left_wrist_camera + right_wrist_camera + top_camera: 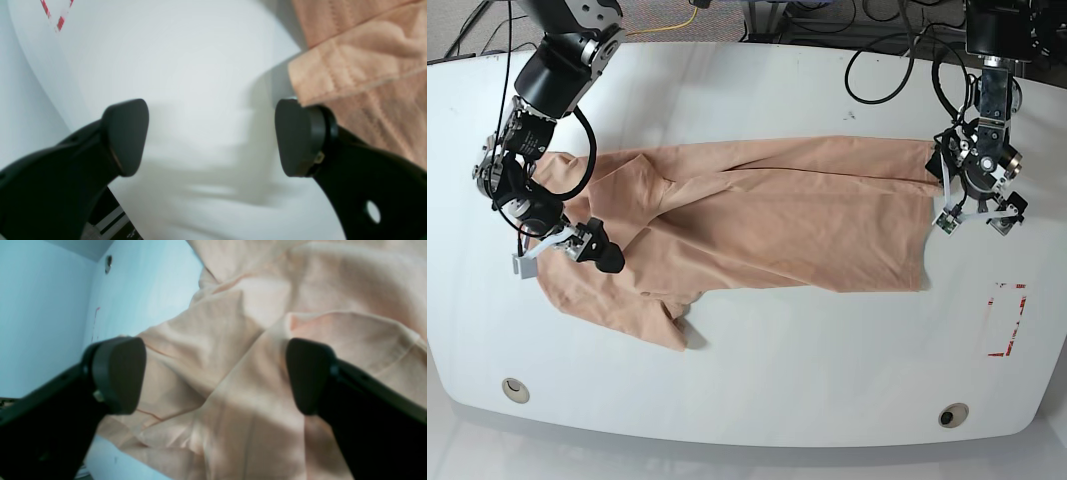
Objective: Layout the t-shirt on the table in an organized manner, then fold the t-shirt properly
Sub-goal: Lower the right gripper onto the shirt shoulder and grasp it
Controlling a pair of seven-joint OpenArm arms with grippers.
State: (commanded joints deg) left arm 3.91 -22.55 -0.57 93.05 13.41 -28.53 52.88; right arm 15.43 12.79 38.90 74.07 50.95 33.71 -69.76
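The peach t-shirt (777, 215) lies spread sideways across the white table (777, 370), rumpled and partly folded over at its left end. My right gripper (567, 258) hovers open over that rumpled left end. In the right wrist view the right gripper (213, 373) has creased t-shirt (253, 340) cloth under its spread fingers and nothing held. My left gripper (976, 222) stands open at the shirt's right edge. In the left wrist view the left gripper (211, 136) is over bare table (200, 66), with the stitched t-shirt (360, 60) hem just beyond its right finger.
A red tape rectangle (1007, 320) marks the table near the right edge, and its corner (56, 16) shows in the left wrist view. Two grommets (515, 388) (952, 415) sit near the front edge. Cables (897, 60) trail over the back right of the table.
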